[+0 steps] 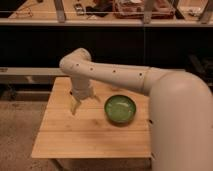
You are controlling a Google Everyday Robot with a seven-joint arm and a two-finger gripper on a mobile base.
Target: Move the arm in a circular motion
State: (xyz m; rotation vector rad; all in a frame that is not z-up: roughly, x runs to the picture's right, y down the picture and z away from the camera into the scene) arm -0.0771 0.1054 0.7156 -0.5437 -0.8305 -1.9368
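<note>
The arm (120, 77) fills most of the right side. Its thickest cream-white segment rises from the lower right corner. From there a narrower tube dotted with small dark holes runs left across the middle of the view to a rounded elbow above the table's far left part. At the elbow it bends down toward the tabletop

The table (90, 135) is a light wooden square standing on a speckled floor (20, 130). Its right edge is hidden behind the arm

Behind the table a long dark bench (100, 22) spans the whole width. A pale top edge carries clutter too blurred to name, and a grey rail runs lower down at left

A green bowl (120, 109) sits upright on the table, right of centre and just beneath the arm's long tube. It touches nothing else

The gripper (84, 103) hangs from the elbow over the left half of the table, just left of the bowl and apart from it. Its two fingers (75, 106) are spread and point down at the wood, released, with nothing between them
</note>
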